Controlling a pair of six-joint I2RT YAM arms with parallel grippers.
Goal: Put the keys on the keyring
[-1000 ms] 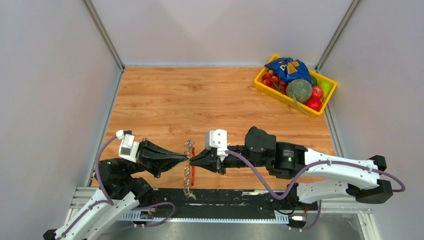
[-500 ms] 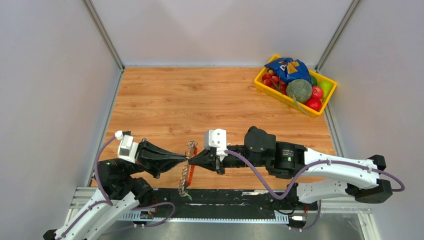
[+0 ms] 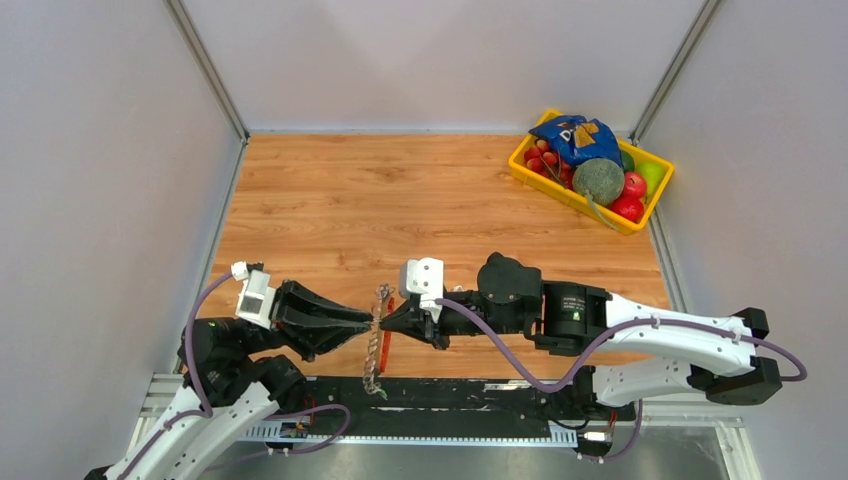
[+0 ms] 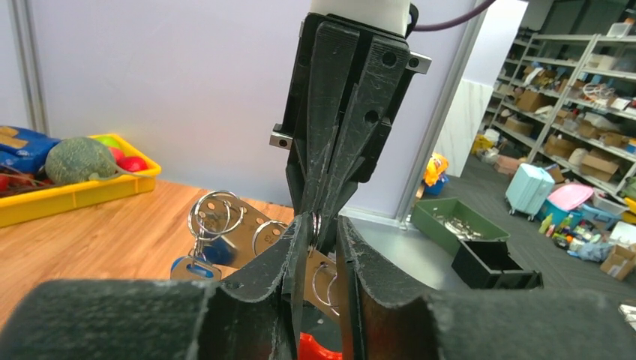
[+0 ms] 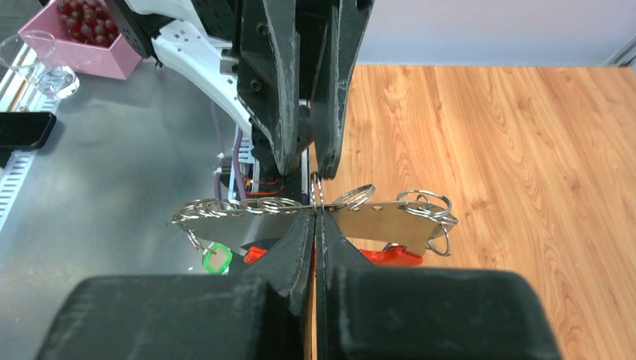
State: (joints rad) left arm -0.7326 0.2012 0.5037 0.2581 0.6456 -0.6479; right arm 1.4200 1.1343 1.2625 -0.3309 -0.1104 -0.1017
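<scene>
Top external view: the 2 arms meet tip to tip at 6 o'clock on the wooden table (image 3: pixel 400 200), close to its near edge. The left gripper (image 3: pixel 366 322) points toward 3 o'clock and the right gripper (image 3: pixel 392 318) toward 9 o'clock. The keyring (image 3: pixel 376 345) hangs between them, trailing down toward 6 o'clock. A yellow bin (image 3: pixel 560 193) of fruit and a blue bag sits well apart at 1 o'clock.

Right wrist view: the keyring is a flat silver plate carrying several split rings along its length, lying crosswise from 9 to 3 o'clock. The right gripper's jaws are pressed together on it at mid-length, just under 1 upright split ring (image 5: pixel 316 187). The left gripper comes in from 12 o'clock with its jaws slightly parted. That ring stands in the gap, and neither fingertip appears to press on it, so this hand is released. A green tag (image 5: pixel 215 257) hangs below the plate at 8 o'clock, and a red tag (image 5: pixel 386 257) lies under it at 4 o'clock.

Left wrist view: a blue-headed key (image 4: pixel 187 265) hangs from rings at the plate's 9 o'clock end, off the table. Whether a second key hangs there, I cannot tell.
</scene>
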